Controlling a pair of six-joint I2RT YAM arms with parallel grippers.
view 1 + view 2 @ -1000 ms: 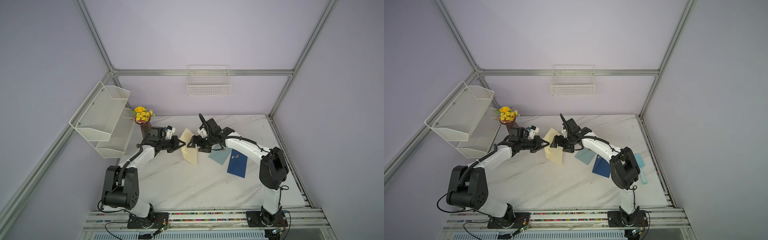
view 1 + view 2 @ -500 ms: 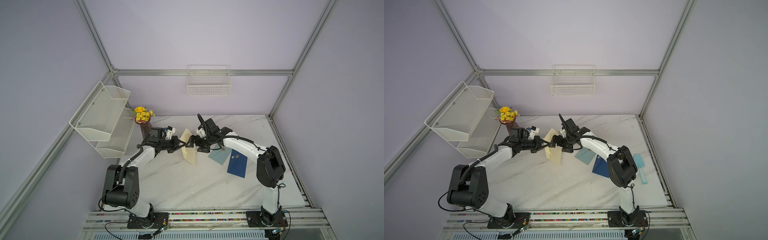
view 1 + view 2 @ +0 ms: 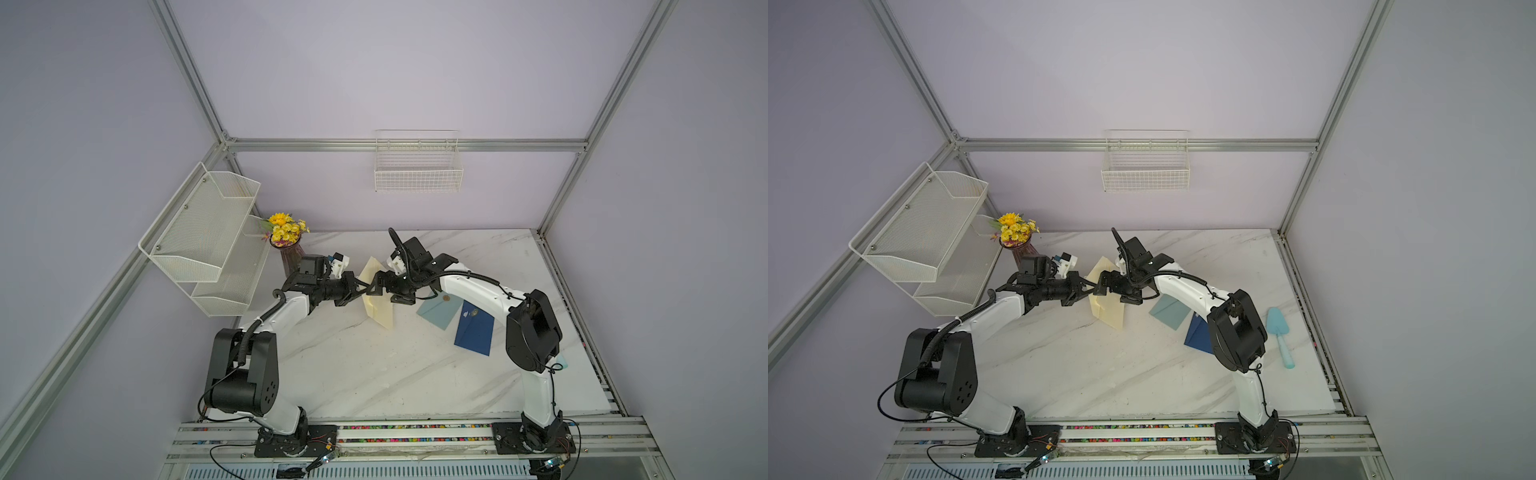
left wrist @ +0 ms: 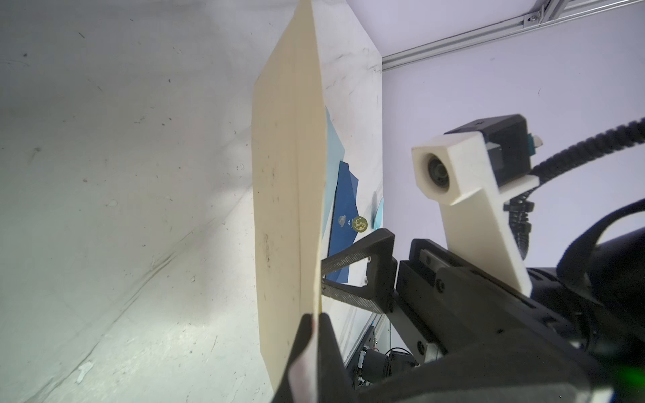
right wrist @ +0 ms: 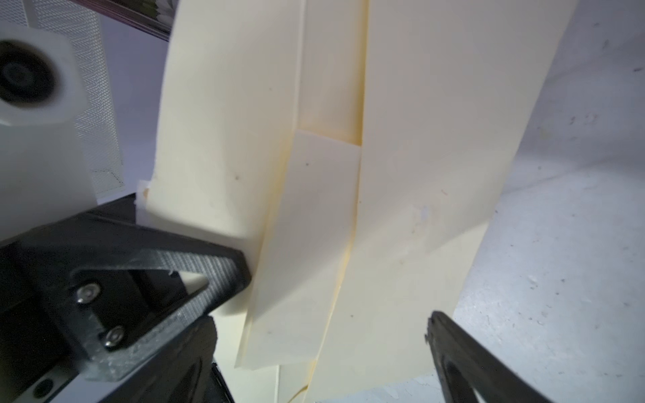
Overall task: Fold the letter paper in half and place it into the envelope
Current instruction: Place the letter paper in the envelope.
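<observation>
The cream letter paper stands on edge above the table, folded, with several layers overlapping. My left gripper is shut on one edge of it, both fingertips pinching the sheet. My right gripper faces it from the other side, open wide, its fingers straddling the paper's layers without pressing them. A dark blue envelope with a small emblem lies flat on the table to the right. A light blue envelope with a gold seal lies beside it.
A vase of yellow flowers stands behind my left arm, next to a white mesh shelf. A wire basket hangs on the back wall. A teal scoop lies near the table's right edge.
My right gripper has crept left toward the held paper, and its elbow has shifted left too. The left gripper has stayed shut on the paper in much the same place.
</observation>
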